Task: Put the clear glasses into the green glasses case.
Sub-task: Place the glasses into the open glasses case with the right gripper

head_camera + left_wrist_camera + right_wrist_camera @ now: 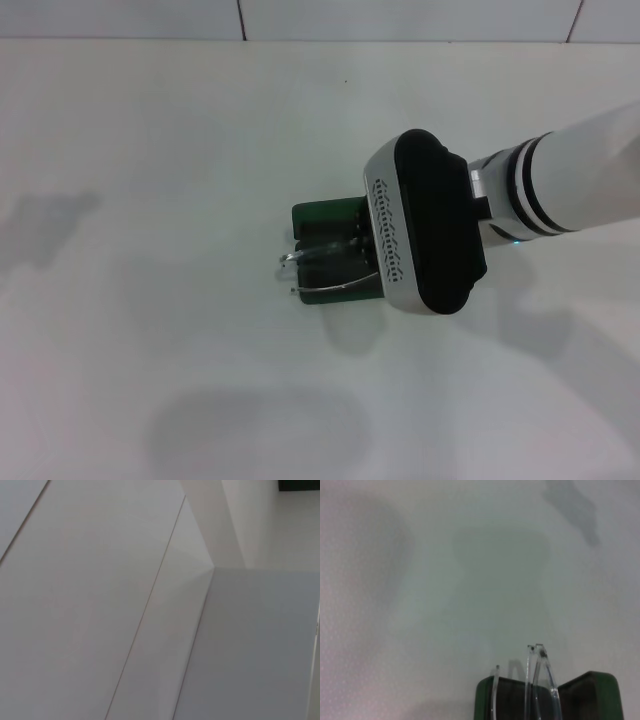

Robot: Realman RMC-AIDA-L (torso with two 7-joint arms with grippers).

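in the head view, at the frame's centre, the right gripper hangs over the open green glasses case, its fingers hidden, so i cannot tell whether it pinches the clear glasses, whose thin arms jut past the case's left rim. the left wrist view shows only pale panels. in the right wrist view, bottom right, the colourless arms stand over the dark lining, so placing looks under way; next, lowering and folding them fully inside.
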